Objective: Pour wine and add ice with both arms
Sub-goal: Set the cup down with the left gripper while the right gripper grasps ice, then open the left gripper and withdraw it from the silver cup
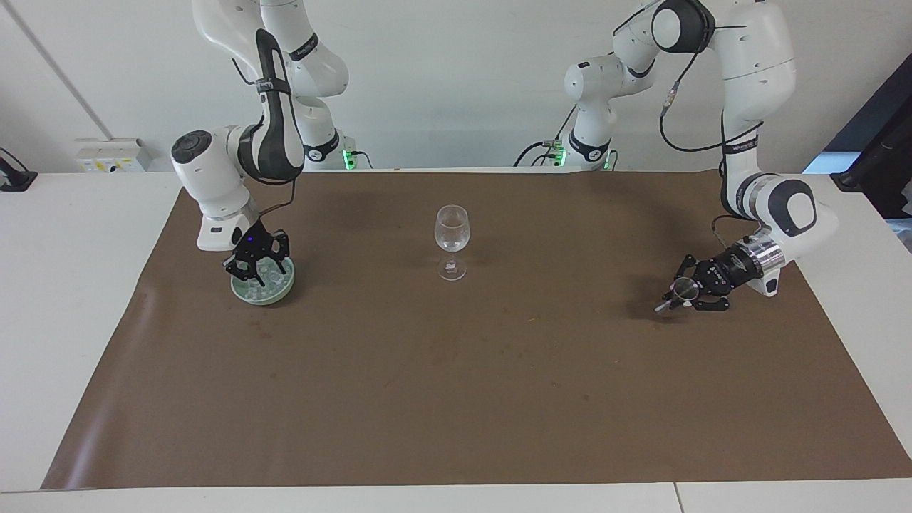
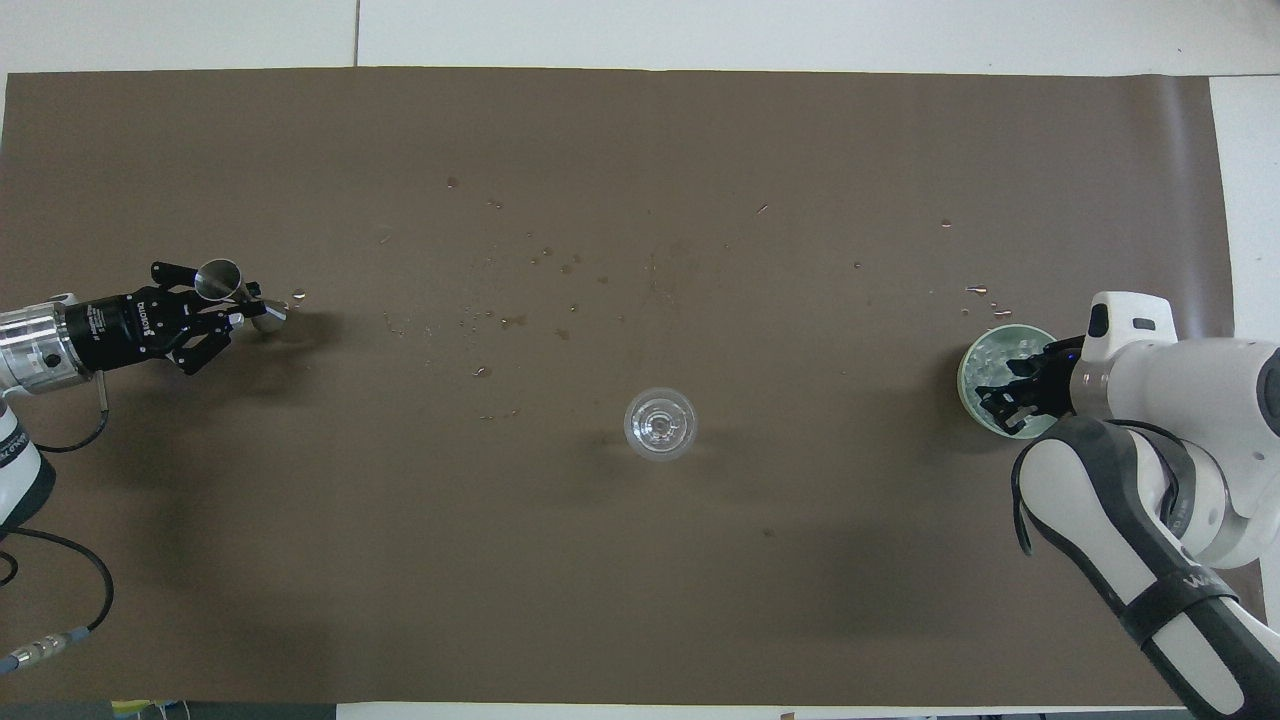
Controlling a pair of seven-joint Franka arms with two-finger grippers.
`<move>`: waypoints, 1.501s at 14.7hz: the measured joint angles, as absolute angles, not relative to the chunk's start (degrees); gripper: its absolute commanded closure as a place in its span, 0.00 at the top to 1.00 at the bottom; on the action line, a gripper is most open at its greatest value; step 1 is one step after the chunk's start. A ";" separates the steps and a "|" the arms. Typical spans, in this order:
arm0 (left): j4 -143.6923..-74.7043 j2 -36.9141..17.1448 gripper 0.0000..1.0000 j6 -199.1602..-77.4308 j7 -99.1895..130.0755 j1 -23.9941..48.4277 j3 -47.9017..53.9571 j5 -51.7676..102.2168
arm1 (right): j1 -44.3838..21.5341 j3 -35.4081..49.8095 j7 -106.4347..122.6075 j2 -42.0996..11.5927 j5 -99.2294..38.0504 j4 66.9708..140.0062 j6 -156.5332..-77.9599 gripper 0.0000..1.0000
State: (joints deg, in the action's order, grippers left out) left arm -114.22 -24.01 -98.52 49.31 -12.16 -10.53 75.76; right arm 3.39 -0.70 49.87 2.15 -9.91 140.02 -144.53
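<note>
Two arms at the brown-papered tabletop (image 1: 456,399), one at the ice, one lowering a measuring cup.

The wine glass (image 1: 452,241) stood upright mid-tabletop between both arms, probably so either could reach it; it looked empty of ice. Toward the right arm's end sat the green bowl (image 1: 262,283) holding the ice (image 1: 258,282). The right end effector (image 1: 254,269) was dipped into the bowl, fingers partly apart around the cubes; whether it had a cube I could not tell. At the left arm's end, the left end effector (image 1: 677,299) was clamped tight on a small metal cup (image 1: 685,287), held low over the paper, seemingly to set it down.
</note>
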 measured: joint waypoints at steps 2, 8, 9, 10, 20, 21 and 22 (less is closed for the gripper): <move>-114.21 -25.14 0.00 -97.56 48.14 -14.20 -10.50 76.29 | 3.44 -0.72 49.87 2.15 -9.91 140.02 -144.55 0.51; -114.26 -26.35 0.00 -96.61 44.29 -16.65 -10.49 77.05 | 3.45 -0.75 49.87 2.15 -9.91 140.18 -144.56 0.51; -114.35 -26.36 0.00 -96.62 43.06 -16.78 -10.49 77.31 | 3.45 -0.75 49.87 2.15 -9.91 140.29 -144.56 0.51; -114.40 -26.40 0.00 -96.65 42.27 -16.91 -10.49 77.49 | 3.45 -0.75 49.87 2.15 -9.91 140.38 -144.56 0.50; -115.20 -26.52 0.49 -97.58 39.24 -17.09 -10.51 77.68 | 3.41 -0.72 49.87 2.15 -9.91 140.88 -144.61 0.33; -115.20 -26.52 0.99 -97.62 39.22 -17.10 -10.51 77.68 | 3.40 -0.70 49.87 2.15 -9.91 140.88 -144.61 0.33; -115.20 -26.52 1.00 -97.65 39.18 -17.10 -10.51 77.71 | 3.40 -0.69 49.87 2.15 -9.91 140.88 -144.61 0.33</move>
State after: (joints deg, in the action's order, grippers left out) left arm -115.20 -26.52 -97.65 39.18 -17.10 -10.51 77.71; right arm 3.40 -0.69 49.87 2.15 -9.91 140.88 -144.61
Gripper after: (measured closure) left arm 0.731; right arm 0.656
